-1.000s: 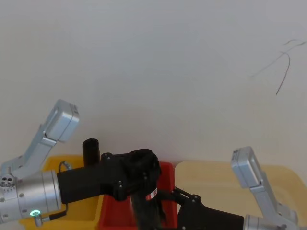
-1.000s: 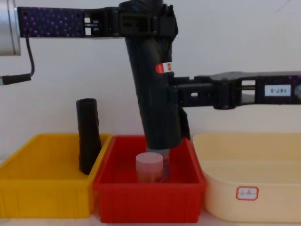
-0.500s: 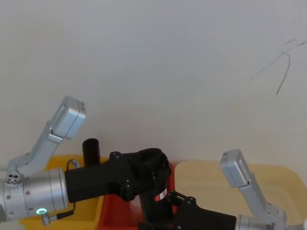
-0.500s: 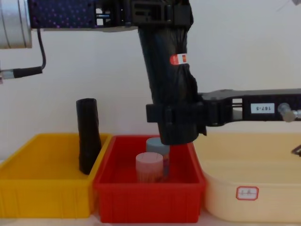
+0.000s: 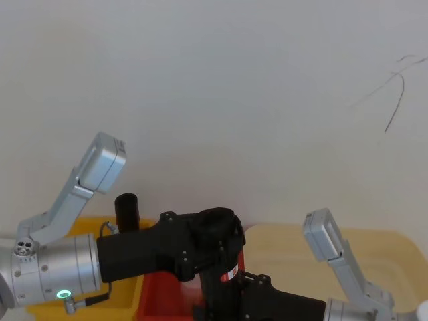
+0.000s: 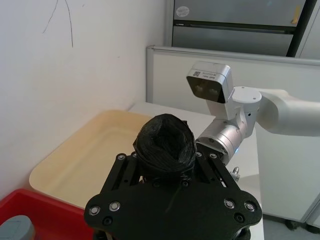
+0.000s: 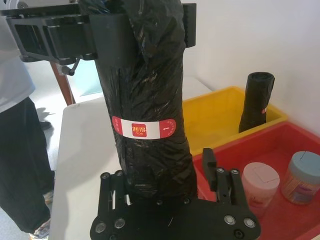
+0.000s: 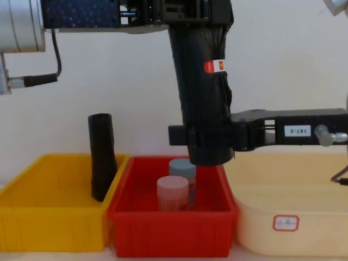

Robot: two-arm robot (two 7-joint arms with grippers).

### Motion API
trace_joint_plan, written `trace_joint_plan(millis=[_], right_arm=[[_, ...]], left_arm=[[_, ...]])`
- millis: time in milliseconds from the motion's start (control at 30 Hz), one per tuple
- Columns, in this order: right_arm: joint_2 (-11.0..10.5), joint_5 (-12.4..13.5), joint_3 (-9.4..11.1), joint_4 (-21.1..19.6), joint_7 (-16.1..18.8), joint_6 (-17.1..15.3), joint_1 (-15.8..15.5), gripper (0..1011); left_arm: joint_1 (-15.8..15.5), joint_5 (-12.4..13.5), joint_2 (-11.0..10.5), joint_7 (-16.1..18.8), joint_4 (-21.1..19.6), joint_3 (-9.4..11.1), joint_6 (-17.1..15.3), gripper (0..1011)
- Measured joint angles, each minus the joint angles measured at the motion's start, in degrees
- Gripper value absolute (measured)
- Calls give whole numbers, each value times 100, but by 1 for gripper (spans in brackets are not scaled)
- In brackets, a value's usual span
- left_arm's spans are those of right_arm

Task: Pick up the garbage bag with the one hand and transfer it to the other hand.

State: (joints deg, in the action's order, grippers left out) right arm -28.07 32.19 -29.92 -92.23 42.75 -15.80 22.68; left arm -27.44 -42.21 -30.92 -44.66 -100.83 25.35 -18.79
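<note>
The garbage bag (image 8: 202,92), a glossy black roll with a red-and-white label band (image 7: 144,128), hangs upright over the red bin. My left gripper (image 8: 190,13), on the arm with the green ring (image 5: 63,293), is shut on the roll's top end (image 6: 165,142). My right gripper (image 7: 162,182) reaches in from the right and straddles the roll's lower end (image 8: 209,136). It is open, with one finger (image 7: 111,187) against the plastic and a thin gap at the other finger (image 7: 220,182).
A plain black roll (image 8: 101,155) leans in the yellow bin (image 8: 49,217) on the left. The red bin (image 8: 168,231) holds a pink jar (image 8: 173,193) and a blue-lidded jar (image 8: 182,167). A cream tub (image 8: 293,217) stands to the right. A person stands beside the table (image 7: 20,150).
My left arm has carried the bag to the right and a little up. My right gripper has gone from beside the label to around the bag's lower end.
</note>
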Motion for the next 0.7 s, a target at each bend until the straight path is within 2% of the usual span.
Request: trace_joint_plan(millis=[333, 567, 700], right_arm=[[13, 5, -24, 51, 5, 15, 29, 569], [9, 24, -27, 49, -6, 32, 23, 569], [6, 50, -20, 28, -41, 49, 1, 569]], left_arm=[[-19, -18, 6, -4, 0, 25, -7, 392], [-24, -25, 9, -7, 0, 32, -10, 392], [-27, -32, 12, -12, 0, 36, -11, 457]])
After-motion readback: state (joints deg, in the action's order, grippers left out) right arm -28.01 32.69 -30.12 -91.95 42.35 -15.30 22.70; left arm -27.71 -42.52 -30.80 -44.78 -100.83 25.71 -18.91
